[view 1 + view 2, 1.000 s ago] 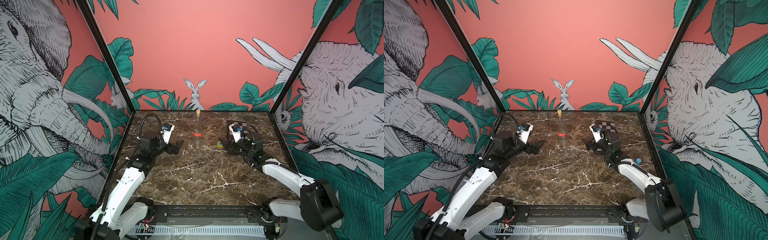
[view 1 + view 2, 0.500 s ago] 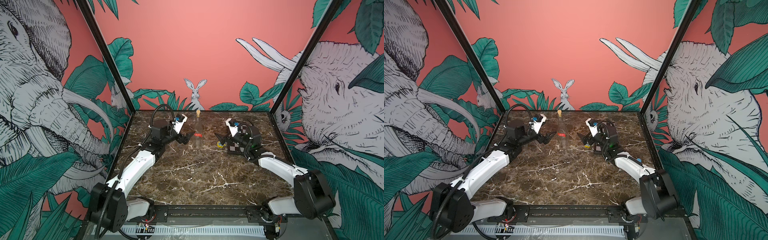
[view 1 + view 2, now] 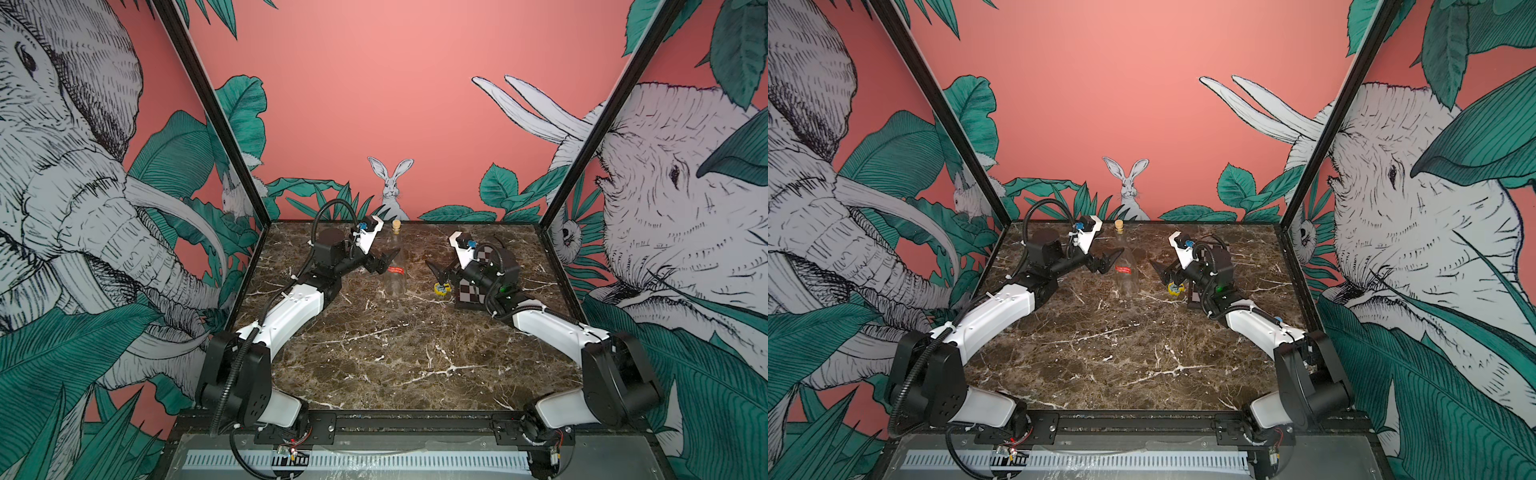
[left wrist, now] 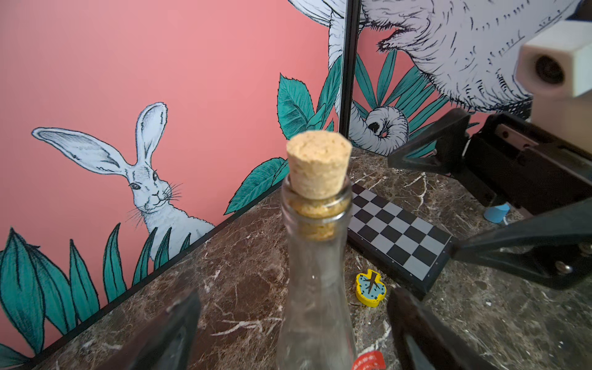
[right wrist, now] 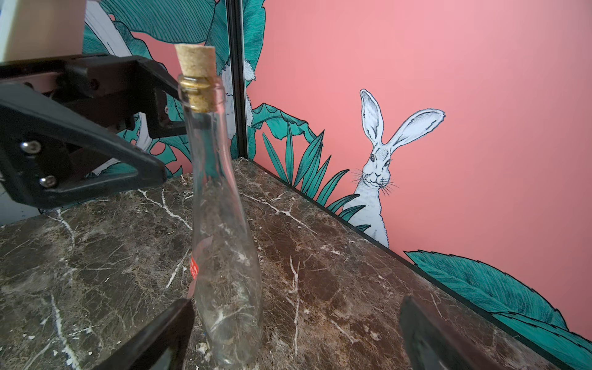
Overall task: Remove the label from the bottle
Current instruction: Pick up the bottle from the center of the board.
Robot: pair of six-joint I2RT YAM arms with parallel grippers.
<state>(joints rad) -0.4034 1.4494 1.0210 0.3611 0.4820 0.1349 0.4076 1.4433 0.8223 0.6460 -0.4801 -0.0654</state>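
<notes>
Jaws on both grippers stood wide apart, gripping nothing; the left gripper [image 3: 385, 262] hung just beside the bottle [image 3: 394, 286] at its nine o'clock; the right gripper [image 3: 435, 271] waited near its three o'clock; the bottle stood upright toward the table's [image 3: 395, 353] twelve o'clock; the red label [image 3: 395, 270] faced six o'clock.

— Arms?
— Left arm [image 3: 291, 316] and right arm [image 3: 548, 328]: white shells, black joints, a ribbed black cable [image 3: 232, 374].
— Tools?
— Left tool [image 3: 384, 262] and right tool [image 3: 436, 270]: black tapered fingers [image 5: 38, 128], silver screws [image 5: 32, 146], a white camera mount [image 3: 365, 239].
</notes>
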